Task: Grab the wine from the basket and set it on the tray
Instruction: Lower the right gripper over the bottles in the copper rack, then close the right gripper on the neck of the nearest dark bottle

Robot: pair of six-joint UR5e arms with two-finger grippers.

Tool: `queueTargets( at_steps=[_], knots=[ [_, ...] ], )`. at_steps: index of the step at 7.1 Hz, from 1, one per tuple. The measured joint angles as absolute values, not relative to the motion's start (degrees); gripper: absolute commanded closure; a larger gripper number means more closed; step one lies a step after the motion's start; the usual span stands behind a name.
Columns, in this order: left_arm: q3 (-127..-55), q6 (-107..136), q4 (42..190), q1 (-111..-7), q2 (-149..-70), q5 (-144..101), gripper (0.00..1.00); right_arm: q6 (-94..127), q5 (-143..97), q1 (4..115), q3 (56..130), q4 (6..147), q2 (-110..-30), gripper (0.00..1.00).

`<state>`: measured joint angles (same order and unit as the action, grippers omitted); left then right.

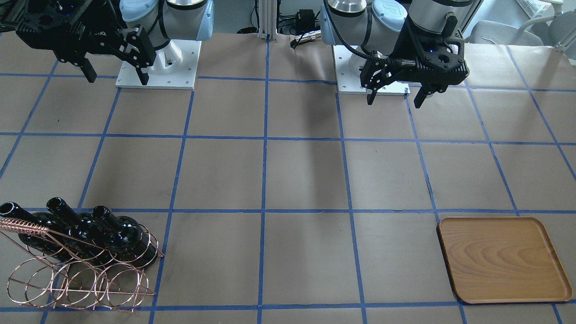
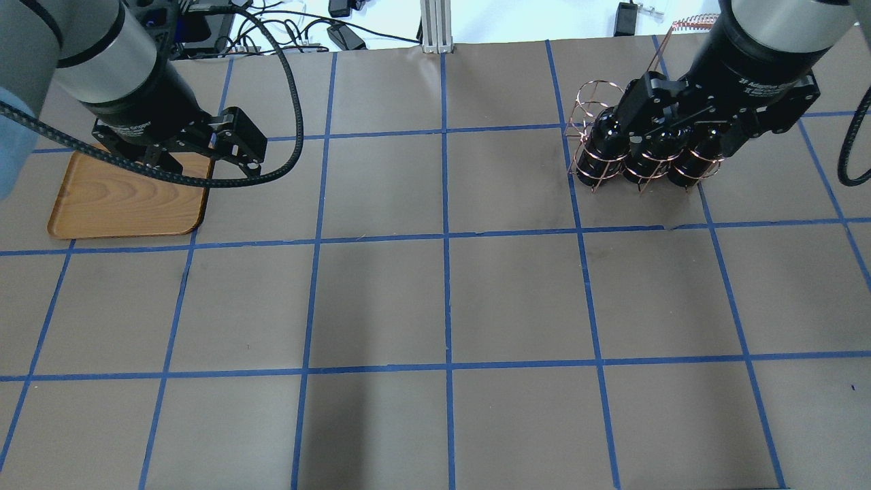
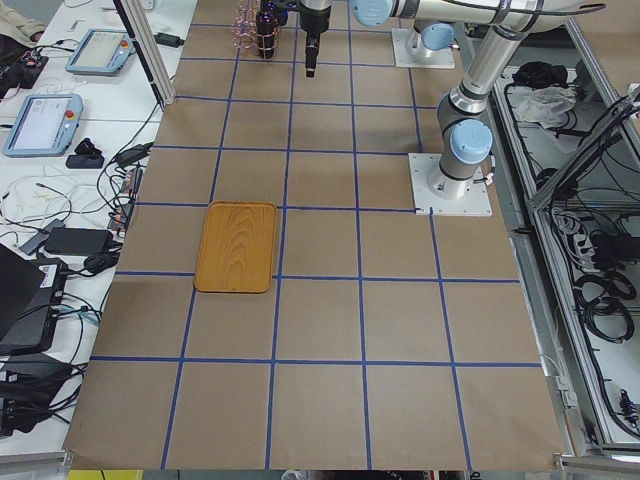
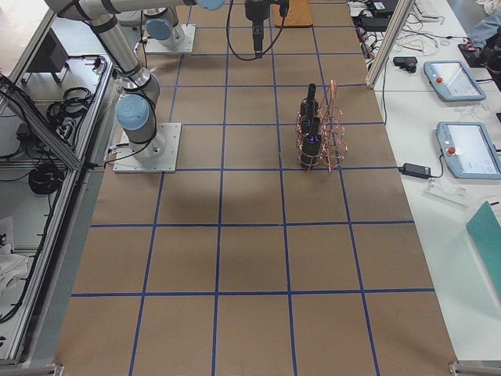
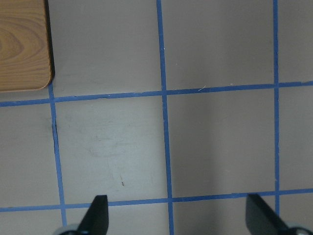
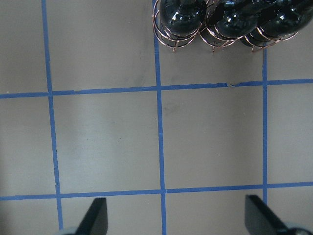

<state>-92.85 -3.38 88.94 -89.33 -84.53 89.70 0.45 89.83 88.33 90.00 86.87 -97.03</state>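
Closest to the front camera, the wire basket (image 1: 81, 281) sits on the table (image 1: 306, 180) over on the robot's right side, with its coiled handle (image 1: 24, 225) up top. All three wine bottles (image 1: 125, 237) are in it, packed side by side in the row of hoops nearer the robot, necks poking up out of the wire.

About the same depth but way across on the robot's left, the wooden tray (image 1: 504, 261) lies flat, well apart from the basket. Blue tape lines (image 1: 263, 180) grid the brown paper between them.

Further back, both arms hang in the air near their white base plates (image 1: 180, 76). The right gripper (image 1: 118, 78) is spread wide with nothing between its fingers (image 6: 95, 218). Its wrist camera just catches the basket and bottles at the top edge of the view. The left gripper (image 1: 394, 102) is wide apart too, holding nothing. Its wrist camera shows one rounded corner of the tray in the top left.
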Motion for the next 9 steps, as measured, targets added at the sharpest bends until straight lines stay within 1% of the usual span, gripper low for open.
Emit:
queueTargets(
  at_steps=[6,7,9],
  knots=[
    [-93.13,-3.39,88.92,-88.97,-84.47,89.65,0.00,-0.87,90.39,87.86,89.75,88.18,-95.99,0.00],
    [-93.31,-3.37,88.92,-88.96,-84.46,89.65,0.00,-1.57,90.63,87.22,89.04,89.92,-93.96,0.00],
    [-93.83,-3.36,88.87,-88.91,-84.40,89.59,0.00,-4.02,91.07,84.38,85.41,92.80,-87.43,0.00]
  ],
)
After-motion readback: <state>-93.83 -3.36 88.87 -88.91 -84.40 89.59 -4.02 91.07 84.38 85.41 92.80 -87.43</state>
